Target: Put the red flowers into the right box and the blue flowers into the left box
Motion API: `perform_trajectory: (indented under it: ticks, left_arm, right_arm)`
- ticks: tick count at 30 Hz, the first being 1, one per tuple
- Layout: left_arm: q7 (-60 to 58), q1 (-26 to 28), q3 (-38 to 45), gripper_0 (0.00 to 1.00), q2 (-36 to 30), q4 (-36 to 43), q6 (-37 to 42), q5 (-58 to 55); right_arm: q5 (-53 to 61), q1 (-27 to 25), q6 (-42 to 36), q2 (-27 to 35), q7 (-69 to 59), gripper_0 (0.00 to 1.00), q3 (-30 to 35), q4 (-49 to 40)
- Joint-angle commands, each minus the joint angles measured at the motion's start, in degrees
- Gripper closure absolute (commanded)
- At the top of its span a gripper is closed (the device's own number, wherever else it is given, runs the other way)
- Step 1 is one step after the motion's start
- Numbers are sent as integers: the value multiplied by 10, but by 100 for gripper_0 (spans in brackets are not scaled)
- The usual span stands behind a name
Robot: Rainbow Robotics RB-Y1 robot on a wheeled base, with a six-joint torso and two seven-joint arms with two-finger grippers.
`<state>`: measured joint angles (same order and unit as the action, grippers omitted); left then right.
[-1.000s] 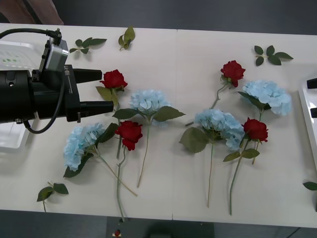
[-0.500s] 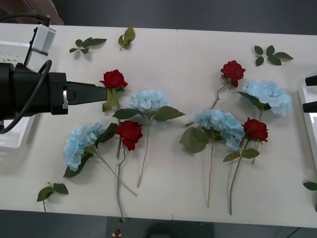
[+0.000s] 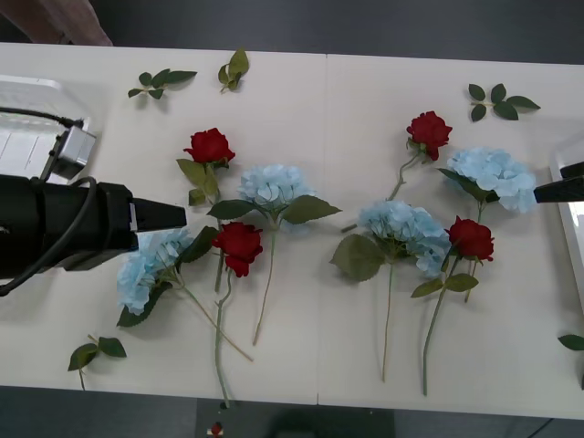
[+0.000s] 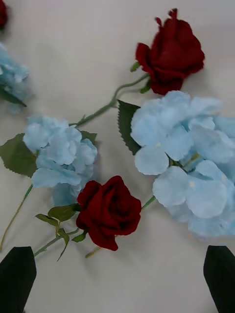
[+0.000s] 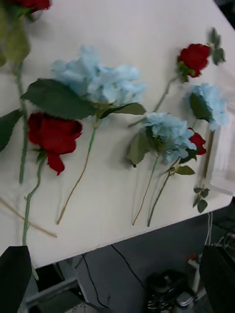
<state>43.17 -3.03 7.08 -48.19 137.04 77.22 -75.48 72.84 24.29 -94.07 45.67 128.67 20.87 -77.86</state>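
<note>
You are looking at the very start of the sorting: all eight flowers are lying on the table (image 3: 319, 109), and none is sitting in either box.

Your left gripper (image 3: 173, 217) is hanging over the left end of the table, its black tip just above the nearest blue flower (image 3: 151, 265), with a red flower (image 3: 239, 246) just beside that one. In the left wrist view its two black fingers (image 5: 14, 279) are sitting at the bottom corners, so the jaws are standing open and gripping nothing. The left box (image 3: 27, 119) is lying behind that arm at the table's left edge.

Your right gripper (image 3: 561, 190) is poking in from the right edge, near the far-right blue flower (image 3: 493, 175). Its wrist view is looking down on a red flower (image 4: 108, 211) lying between two blue heads (image 4: 188, 166), with the fingers (image 4: 17, 276) spread wide at the corners: open and empty too. The right box (image 3: 570, 228) is showing as a white rim at the table's right edge.

By my reading you are choosing a first flower on each side. The left arm is best placed for the blue one beneath it. Next you need to be coming down on a thin stem, not the fluffy head, and keeping clear of the neighbouring rose's stem, which is crossing close by.
</note>
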Motion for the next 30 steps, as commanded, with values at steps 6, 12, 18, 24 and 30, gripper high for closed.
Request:
perform_trajectory:
  ticks: [6, 12, 18, 24, 30]
  left_arm:
    - [-172, -1, -102, 0, -15, 5, 3, 127]
    - [-229, -2, -153, 0, -11, -20, 3, 194]
    - [-283, -16, -197, 0, -4, -55, 3, 242]
    - [-301, -43, -236, 0, 8, -98, 3, 280]
    - [-298, -81, -286, 0, 25, -152, 3, 323]
  right_arm:
    - [-96, 4, 19, 27, -135, 0, -14, -13]
    - [-167, 1, 16, 18, -260, 0, -17, -13]
    - [-261, 1, 18, 1, -384, 0, -22, -33]
    - [-326, 1, 17, -16, -436, 0, -30, -53]
    - [-366, 2, 32, -48, -446, 0, -34, -56]
